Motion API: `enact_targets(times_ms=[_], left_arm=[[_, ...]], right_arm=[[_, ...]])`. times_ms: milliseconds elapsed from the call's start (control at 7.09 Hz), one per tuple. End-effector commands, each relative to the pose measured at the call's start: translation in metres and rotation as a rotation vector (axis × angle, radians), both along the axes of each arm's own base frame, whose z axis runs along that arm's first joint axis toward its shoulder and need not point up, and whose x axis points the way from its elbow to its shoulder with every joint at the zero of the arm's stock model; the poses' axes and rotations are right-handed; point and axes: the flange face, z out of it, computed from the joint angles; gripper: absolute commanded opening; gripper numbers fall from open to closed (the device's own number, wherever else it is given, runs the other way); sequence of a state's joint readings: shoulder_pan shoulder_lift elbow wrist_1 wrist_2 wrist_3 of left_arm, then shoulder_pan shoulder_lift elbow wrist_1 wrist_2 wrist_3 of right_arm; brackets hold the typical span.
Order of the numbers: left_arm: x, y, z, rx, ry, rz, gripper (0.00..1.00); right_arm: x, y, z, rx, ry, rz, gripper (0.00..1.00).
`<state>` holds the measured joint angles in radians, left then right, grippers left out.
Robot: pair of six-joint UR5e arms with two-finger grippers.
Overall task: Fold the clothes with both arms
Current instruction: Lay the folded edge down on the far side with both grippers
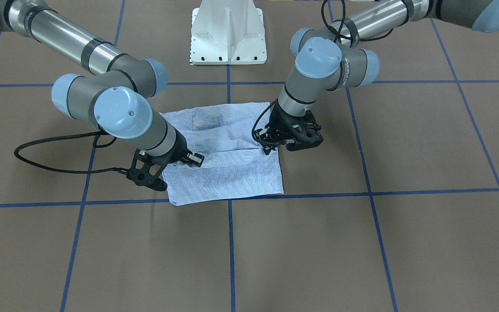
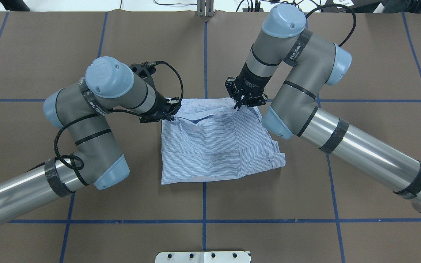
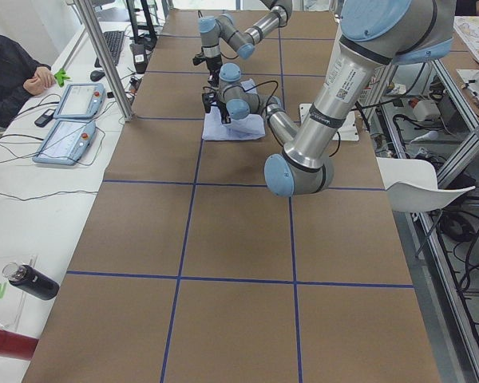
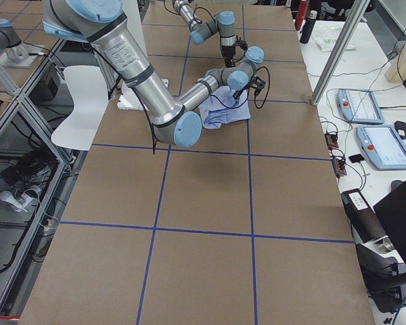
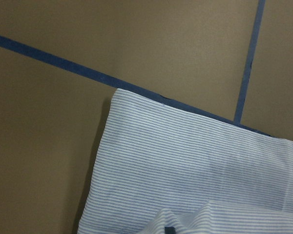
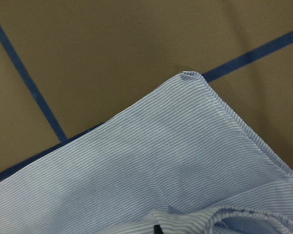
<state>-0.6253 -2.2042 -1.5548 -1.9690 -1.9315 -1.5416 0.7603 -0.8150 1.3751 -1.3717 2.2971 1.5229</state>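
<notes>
Shirt: the light blue-and-white striped shirt (image 2: 210,146) is folded into a rough rectangle with several layers, and one rumpled corner sticks out at its near right.
Where it lies: at the middle of the surface (image 2: 305,190), between the two pincers. Its far edge runs along a blue tape line (image 2: 360,101), and both wrist views show a far corner of the bottom layer touching that tape.
Upper layer: a band of cloth across the far part is raised off the layer below and sags slightly between the pincers.
Left pincer (image 2: 170,114): over the shirt's far left corner and clenched on the raised cloth. The left wrist view shows a bunched fold at its bottom edge with a dark fingertip in it.
Right pincer (image 2: 242,104): over the far edge, right of the middle, and likewise clamped on a gathered fold (its wrist view shows puckered fabric around a dark tip).
Arms: the left arm (image 2: 97,120) and the right arm (image 2: 305,98) come in from opposite sides – elbows bent, wrists tilted down toward the cloth. A black cable (image 1: 54,154) loops off the right wrist.
Surface: brown, divided into large squares by the blue tape.
Pedestal base (image 1: 228,34): white, on the near side of the shirt, well apart from it.
Beyond the far edge: a seated person (image 3: 8,76) and two control pendants (image 3: 68,120) on a white side bench – also a dark bottle (image 3: 32,281).
</notes>
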Motion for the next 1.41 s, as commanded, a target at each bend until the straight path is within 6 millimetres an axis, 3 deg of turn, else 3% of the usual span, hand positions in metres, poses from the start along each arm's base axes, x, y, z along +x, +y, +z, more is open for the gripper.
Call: enact_targets(times_ms=[0,282,706,847,988,1129,1270], left_arm=[[0.006,-0.015,0.012,-0.008,-0.011,-0.013,0.00],[0.011,-0.019,0.020,-0.010,-0.014,-0.013,0.00],[0.010,-0.020,0.016,-0.004,-0.009,-0.013,0.00],[0.010,-0.021,0.013,-0.001,-0.006,-0.015,0.00],[0.007,-0.024,0.012,-0.003,-0.007,-0.021,0.38],[0.000,-0.031,0.012,-0.003,-0.009,-0.036,0.99],[-0.013,-0.041,0.008,-0.001,-0.002,-0.053,1.00]], right_arm=[[0.000,-0.008,0.009,-0.007,0.016,0.013,0.00],[-0.003,-0.012,0.018,-0.017,0.034,0.016,0.00],[-0.004,-0.012,0.013,-0.012,0.029,0.018,0.00],[-0.004,-0.012,0.012,-0.011,0.028,0.018,0.29],[-0.004,-0.014,0.008,0.002,0.027,0.028,0.99],[-0.002,-0.017,0.004,0.010,0.023,0.032,1.00],[0.005,-0.019,-0.005,0.028,0.008,0.033,1.00]])
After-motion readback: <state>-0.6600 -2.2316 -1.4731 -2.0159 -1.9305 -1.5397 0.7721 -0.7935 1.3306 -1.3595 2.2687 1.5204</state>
